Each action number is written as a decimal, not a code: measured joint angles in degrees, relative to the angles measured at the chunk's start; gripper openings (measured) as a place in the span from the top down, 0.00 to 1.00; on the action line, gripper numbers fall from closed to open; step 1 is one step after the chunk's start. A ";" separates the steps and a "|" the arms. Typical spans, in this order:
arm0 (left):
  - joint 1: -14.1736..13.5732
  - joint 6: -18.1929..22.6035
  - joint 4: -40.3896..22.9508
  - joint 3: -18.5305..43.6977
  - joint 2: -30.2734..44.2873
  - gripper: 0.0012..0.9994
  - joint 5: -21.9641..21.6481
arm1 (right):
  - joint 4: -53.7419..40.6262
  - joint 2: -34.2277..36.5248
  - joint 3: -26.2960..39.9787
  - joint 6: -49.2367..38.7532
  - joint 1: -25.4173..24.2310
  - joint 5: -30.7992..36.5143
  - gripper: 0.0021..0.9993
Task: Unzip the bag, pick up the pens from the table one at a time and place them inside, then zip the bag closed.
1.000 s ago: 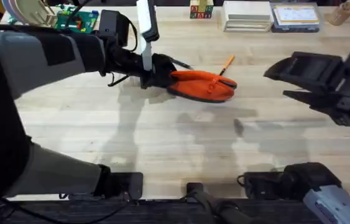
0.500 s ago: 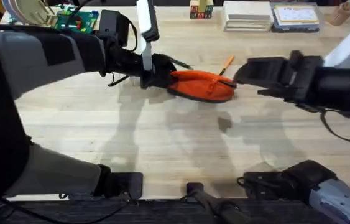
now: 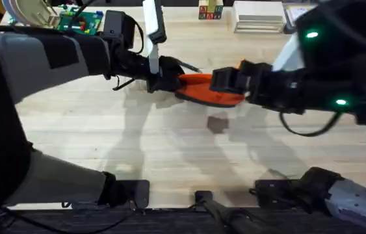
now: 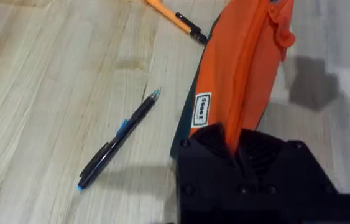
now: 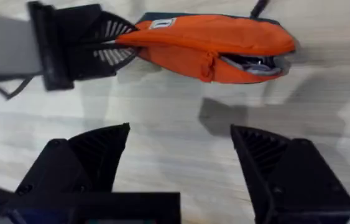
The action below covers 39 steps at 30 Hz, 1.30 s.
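Closing in from 3 o'clock, our right gripper (image 5: 181,165) now hangs just short of the bag (image 3: 210,90); a sec ago it sat well off at the table's (image 3: 169,149) right edge, half a sec ago only partway over. We read that as approach to the zipper, w/ unzipping not finished and no pen inside yet. Its claw is spread wide, holding nothing. Our left gripper (image 4: 237,149) pinches the bag's end at 9 o'clock, same as before, bag mid-table toward 12.

Left wrist view gives both pens: dark pen (image 4: 120,137) lying beside the bag, apart from it, and orange pen (image 4: 173,17) at the bag's long side near its far end. Right wrist view shows instead a small gap in the bag's end farthest from the left gripper, something metallic inside; can't tell what.
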 joint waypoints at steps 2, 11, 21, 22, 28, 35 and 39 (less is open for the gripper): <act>0.00 0.01 -0.02 0.00 0.00 0.96 0.01 | 0.60 2.28 0.00 1.74 0.86 1.10 0.00; 0.00 -0.01 -0.01 0.00 0.00 0.96 0.01 | 6.72 10.08 0.00 4.80 1.87 3.59 0.00; 0.00 0.01 0.00 0.00 0.00 0.96 0.01 | 8.39 15.08 0.00 5.38 1.87 5.86 0.00; 0.00 -0.01 -0.02 0.00 0.00 0.96 0.01 | 8.63 15.48 0.00 5.38 1.87 6.05 0.00; 0.00 -0.01 0.00 0.00 0.00 0.96 -0.02 | 9.02 17.96 0.00 5.38 1.87 8.73 0.00; 0.00 0.01 0.02 0.00 0.00 0.96 -0.02 | 9.83 19.90 0.00 5.42 1.87 11.89 0.00; 0.00 -0.01 0.03 0.00 0.00 0.96 -0.02 | 10.10 21.21 0.00 5.43 1.91 13.20 0.09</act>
